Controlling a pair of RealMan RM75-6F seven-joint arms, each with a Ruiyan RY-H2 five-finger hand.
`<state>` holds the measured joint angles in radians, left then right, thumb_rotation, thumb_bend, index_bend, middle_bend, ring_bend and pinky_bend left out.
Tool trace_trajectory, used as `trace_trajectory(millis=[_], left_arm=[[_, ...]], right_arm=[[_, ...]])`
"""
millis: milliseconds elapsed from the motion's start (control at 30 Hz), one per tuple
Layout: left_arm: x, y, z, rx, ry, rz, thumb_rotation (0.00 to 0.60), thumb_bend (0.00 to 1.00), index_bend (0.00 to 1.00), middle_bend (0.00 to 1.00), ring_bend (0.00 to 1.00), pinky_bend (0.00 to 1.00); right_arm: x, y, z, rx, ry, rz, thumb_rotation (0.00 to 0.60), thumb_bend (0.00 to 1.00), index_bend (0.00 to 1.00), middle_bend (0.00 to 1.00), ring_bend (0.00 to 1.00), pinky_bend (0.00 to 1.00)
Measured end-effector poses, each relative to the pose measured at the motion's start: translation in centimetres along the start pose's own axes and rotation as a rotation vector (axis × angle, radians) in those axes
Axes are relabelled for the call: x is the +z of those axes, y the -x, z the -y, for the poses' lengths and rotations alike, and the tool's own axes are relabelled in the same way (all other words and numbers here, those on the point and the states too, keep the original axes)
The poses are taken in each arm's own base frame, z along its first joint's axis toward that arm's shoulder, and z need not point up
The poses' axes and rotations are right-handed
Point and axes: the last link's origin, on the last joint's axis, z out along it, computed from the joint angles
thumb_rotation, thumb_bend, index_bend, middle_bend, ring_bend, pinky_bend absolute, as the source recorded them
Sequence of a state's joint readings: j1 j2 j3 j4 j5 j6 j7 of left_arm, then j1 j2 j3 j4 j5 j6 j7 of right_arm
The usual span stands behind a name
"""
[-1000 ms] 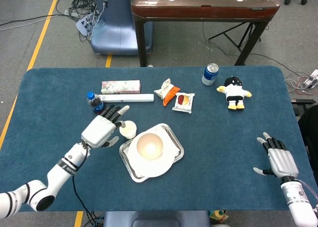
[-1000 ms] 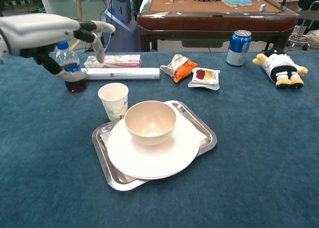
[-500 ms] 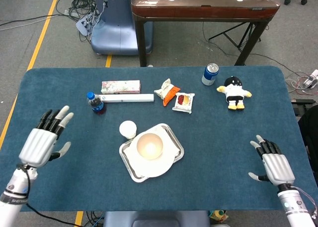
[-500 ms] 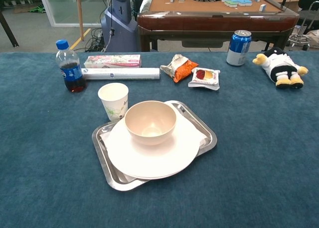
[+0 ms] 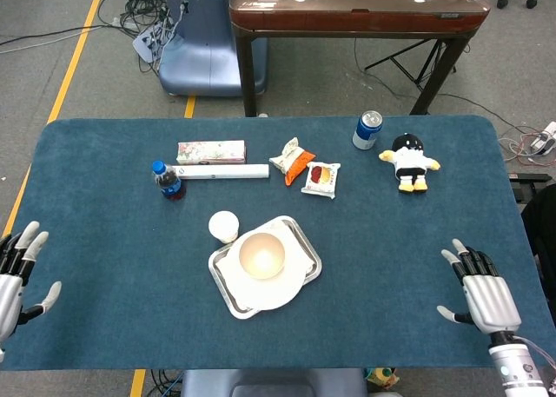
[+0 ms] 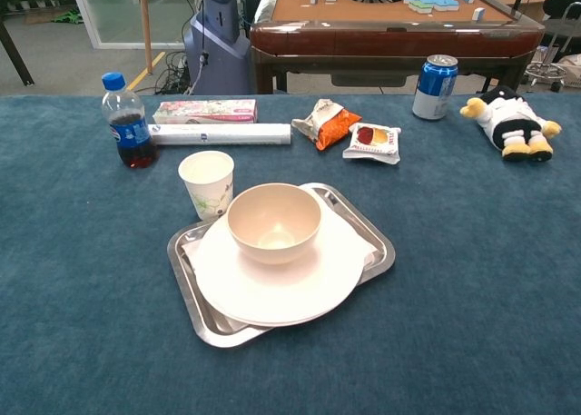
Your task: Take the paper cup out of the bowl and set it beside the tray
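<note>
Cup (image 6: 207, 182) stands upright on the blue surface (image 6: 472, 279), just beside the tray (image 6: 382, 245), at the tray's upper-left corner in the chest view. Mouth up, nothing visible inside from here. It is out of the bowl (image 6: 273, 221), close enough to the tray rim to count as beside it. Whether it touches the rim I cannot tell.

Bowl sits on a white plate (image 6: 272, 283), plate on the tray, a napkin edge showing under the plate. Bowl looks empty.

My left hand (image 5: 12, 280) is at the far left edge of the head view, low in the frame, well apart from the cup. Fingers spread, holding nothing. My right hand (image 5: 480, 294) is at lower right of the head view, fingers apart, also holding nothing. Neither shows in the chest view.

Judgement: the job looks done. Both hands parked wide at the edges, clear of the tray, so nothing can knock the cup.

Along the upper part of the frame: cola bottle (image 6: 126, 123), flat pink box (image 6: 204, 112), long white box (image 6: 221, 133), two snack packets (image 6: 322, 123), soda can (image 6: 436, 87), penguin toy (image 6: 509, 123). None crowd the cup.
</note>
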<state>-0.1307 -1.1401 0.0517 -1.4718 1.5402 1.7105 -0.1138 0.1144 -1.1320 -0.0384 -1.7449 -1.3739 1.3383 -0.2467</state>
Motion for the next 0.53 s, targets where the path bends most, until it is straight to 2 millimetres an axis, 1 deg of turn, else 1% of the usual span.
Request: trace_trajectory(millis=[133,300,533], left_arm=[[-0.1,0.2,-0.1,-0.004,0.003,-0.011,0.6,0.32,0.0,0.0,0.0,0.0],[0.3,1.0,-0.2,0.019,0.006,0.028,0.6,0.32,0.0,0.0,0.0,0.0],[1.0,1.4,-0.6,0.022,0.016,0.043,0.6,0.32,0.0,0.0,0.0,0.0]], right_arm=[[-0.6,-0.5,0.0,-0.005,0.013,-0.044,0.6,0.21,0.0,0.0,0.0,0.0],[-1.4,-1.0,0.2,0.0,0.01,-0.084,0.6,0.21,0.0,0.0,0.0,0.0],[-1.8,-0.9,0.2,-0.001,0.012,-0.088,0.6,0.21,0.0,0.0,0.0,0.0]])
